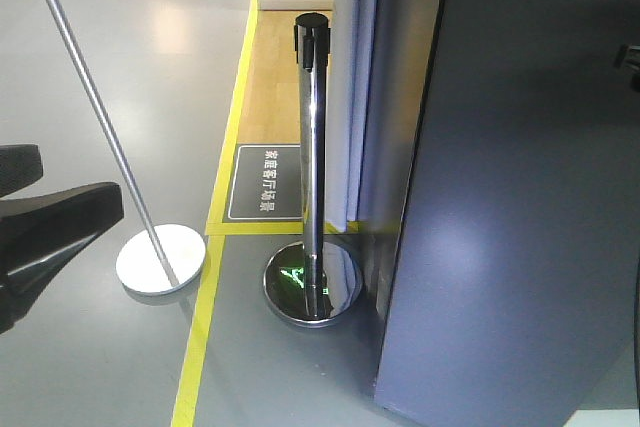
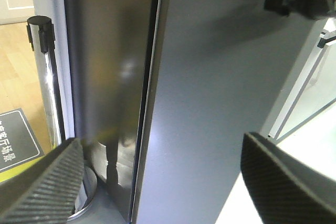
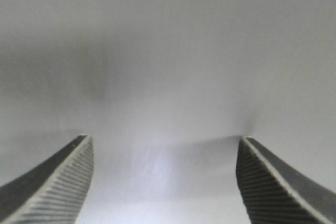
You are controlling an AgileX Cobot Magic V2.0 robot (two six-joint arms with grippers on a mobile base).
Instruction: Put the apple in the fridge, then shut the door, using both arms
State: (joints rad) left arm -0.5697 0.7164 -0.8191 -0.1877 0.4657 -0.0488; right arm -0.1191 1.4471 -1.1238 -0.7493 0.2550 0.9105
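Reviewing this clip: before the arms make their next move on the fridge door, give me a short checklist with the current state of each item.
1. Left gripper empty and open: ok, fingers spread wide with nothing between them.
2. Right gripper empty and open: ok, fingers apart, facing a plain pale surface.
3. Apple inside the fridge: cannot tell, no view shows the apple or the shelves.
4. Door fully shut: not ok, in the left wrist view a bright white gap shows past its right edge.
5. Stanchion post clear of the door: ok, it stands apart, left of the fridge.
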